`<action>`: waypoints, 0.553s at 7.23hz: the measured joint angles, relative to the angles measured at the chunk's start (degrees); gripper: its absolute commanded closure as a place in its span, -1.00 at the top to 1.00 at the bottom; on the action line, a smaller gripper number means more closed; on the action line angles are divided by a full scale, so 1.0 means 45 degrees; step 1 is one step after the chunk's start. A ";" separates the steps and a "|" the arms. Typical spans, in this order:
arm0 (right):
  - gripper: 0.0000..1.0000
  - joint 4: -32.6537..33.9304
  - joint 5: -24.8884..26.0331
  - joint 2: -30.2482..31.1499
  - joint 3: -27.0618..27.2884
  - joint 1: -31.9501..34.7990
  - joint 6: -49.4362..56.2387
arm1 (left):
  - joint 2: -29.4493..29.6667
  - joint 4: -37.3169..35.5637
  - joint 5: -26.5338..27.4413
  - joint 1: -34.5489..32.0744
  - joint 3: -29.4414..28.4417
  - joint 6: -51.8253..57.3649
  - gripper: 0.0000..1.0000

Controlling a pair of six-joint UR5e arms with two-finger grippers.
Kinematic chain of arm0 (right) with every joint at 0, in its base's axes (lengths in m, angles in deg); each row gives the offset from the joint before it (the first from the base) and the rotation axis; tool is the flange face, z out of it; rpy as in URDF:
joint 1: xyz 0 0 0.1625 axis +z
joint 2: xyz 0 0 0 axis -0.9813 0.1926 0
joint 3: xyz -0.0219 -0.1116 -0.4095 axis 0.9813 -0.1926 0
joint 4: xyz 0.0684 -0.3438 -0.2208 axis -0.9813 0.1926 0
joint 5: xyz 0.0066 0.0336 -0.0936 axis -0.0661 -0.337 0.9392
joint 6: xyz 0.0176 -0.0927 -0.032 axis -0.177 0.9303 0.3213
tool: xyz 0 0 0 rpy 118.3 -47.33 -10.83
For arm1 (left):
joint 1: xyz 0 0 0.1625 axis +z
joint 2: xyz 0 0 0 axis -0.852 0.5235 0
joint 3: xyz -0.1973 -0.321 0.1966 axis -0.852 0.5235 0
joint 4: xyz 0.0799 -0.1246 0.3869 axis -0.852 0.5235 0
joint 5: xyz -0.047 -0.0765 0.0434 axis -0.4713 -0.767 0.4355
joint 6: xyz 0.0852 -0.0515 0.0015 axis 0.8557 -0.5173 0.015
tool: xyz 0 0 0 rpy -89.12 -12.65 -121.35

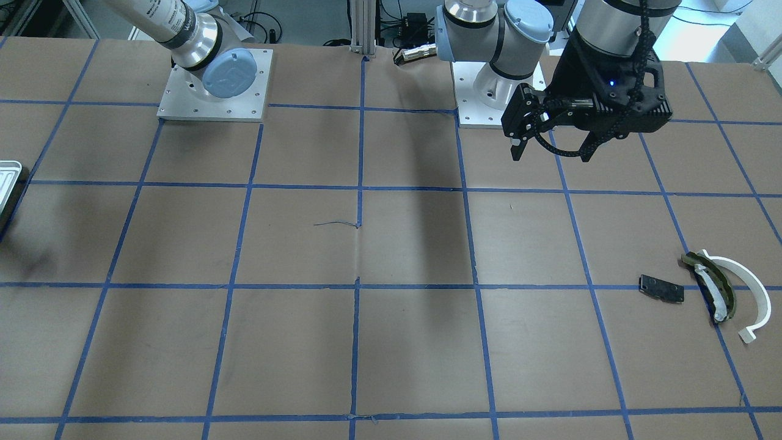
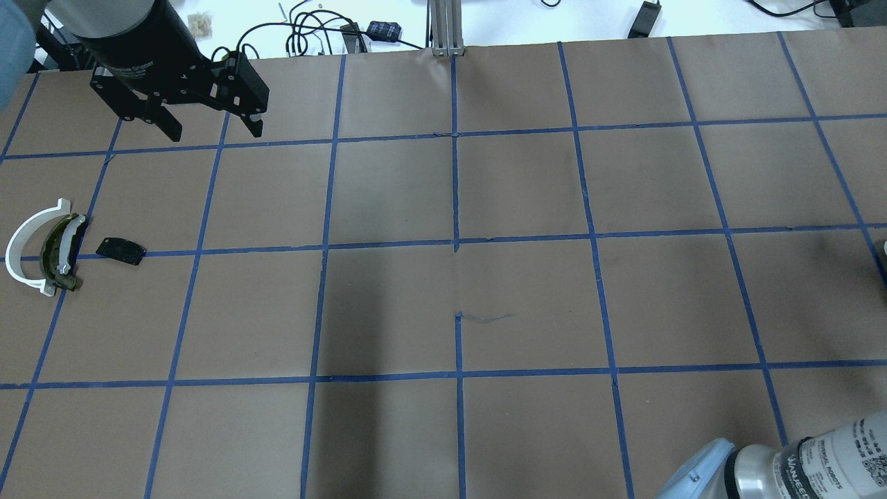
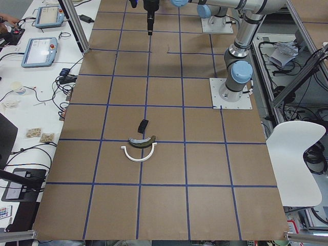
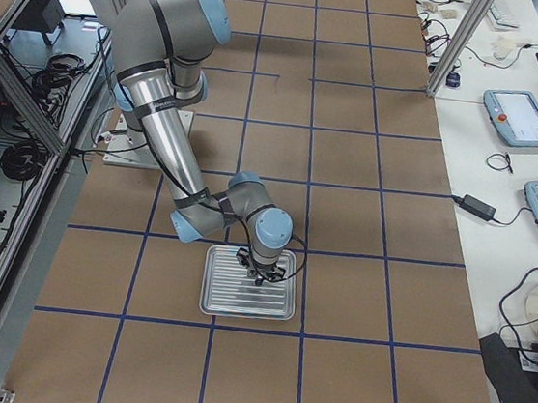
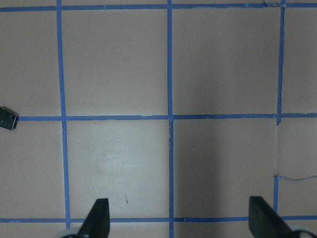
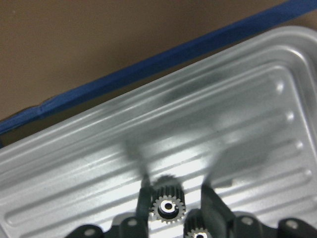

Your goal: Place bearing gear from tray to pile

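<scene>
Two gears (image 6: 167, 204): on the tray (image 6: 257, 99), at the tabletop's right edge.
Right gripper (image 6: 176, 191): fingers straddle a gear, slightly parted, with a gap on one side.
Left gripper (image 2: 215, 133): spread wide and empty, above the table.
Pile (image 2: 43, 251): by the left edge.

This was a robotics lab: a brown paper-covered table (image 3: 164, 169) gridded in blue tape, a silver square arm-mounting plate (image 1: 244, 98) bolted on, blue-grey touchscreen teach pendants (image 3: 39, 51) on a white bench (image 3: 20, 72) at ten o'clock, black cables (image 3: 64, 87) beside them
</scene>
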 measured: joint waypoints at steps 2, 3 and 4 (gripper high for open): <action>-0.88 -0.0192 0.0028 0.0552 0.0107 0.0037 -0.0141 | 0.0006 0.0000 -0.0009 0.0000 0.0002 -0.0008 1.00; -0.88 -0.0310 -0.0001 0.0918 0.0235 0.0075 -0.0314 | 0.0006 -0.0001 -0.0007 0.0000 0.0005 -0.0005 1.00; -0.87 -0.0647 -0.0322 0.1483 0.0316 0.0180 -0.1046 | 0.0005 -0.0001 -0.0003 0.0000 0.0004 -0.0002 1.00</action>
